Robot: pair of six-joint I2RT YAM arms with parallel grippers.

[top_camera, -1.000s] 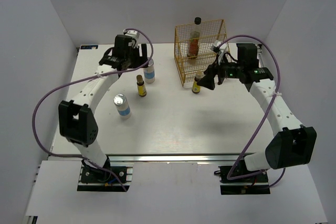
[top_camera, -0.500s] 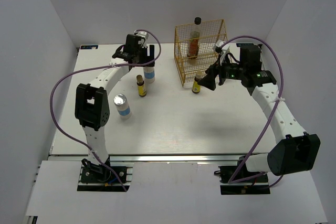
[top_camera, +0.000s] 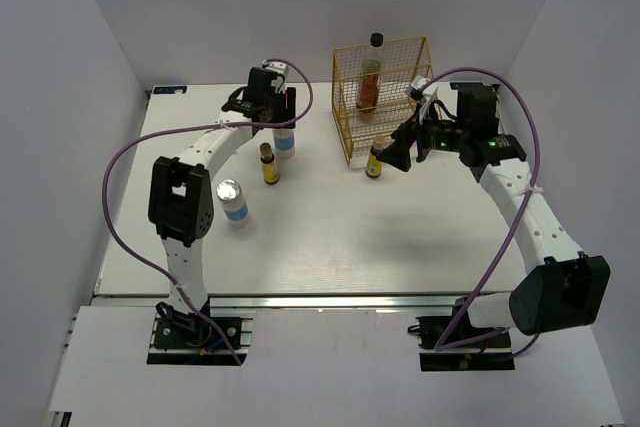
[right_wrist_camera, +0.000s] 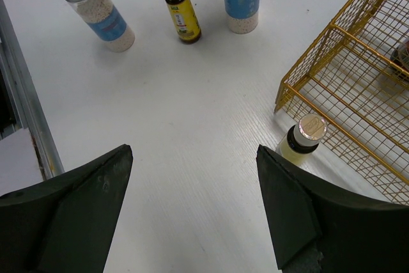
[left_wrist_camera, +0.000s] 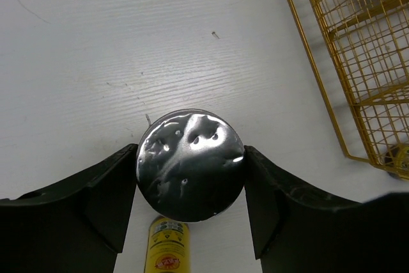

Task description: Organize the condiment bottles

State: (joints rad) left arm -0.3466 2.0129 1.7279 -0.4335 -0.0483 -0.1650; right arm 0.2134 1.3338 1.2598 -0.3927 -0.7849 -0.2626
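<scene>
My left gripper is closing on the silver lid of a white, blue-labelled jar that stands on the table at the back left. A tiny yellow bottle stands just in front of the jar and also shows in the left wrist view. The second white jar stands further forward on the left. My right gripper is open and empty, hovering beside the other yellow bottle, which stands at the rack's front corner. The tall black-capped bottle stands inside the gold rack.
The gold wire rack stands at the back centre, and its near corner shows in the right wrist view. White walls close the table on the left, back and right. Purple cables loop over both arms.
My left gripper has moved right and settled over the back jar, its fingers now against the lid. The right arm shifted only slightly.
</scene>
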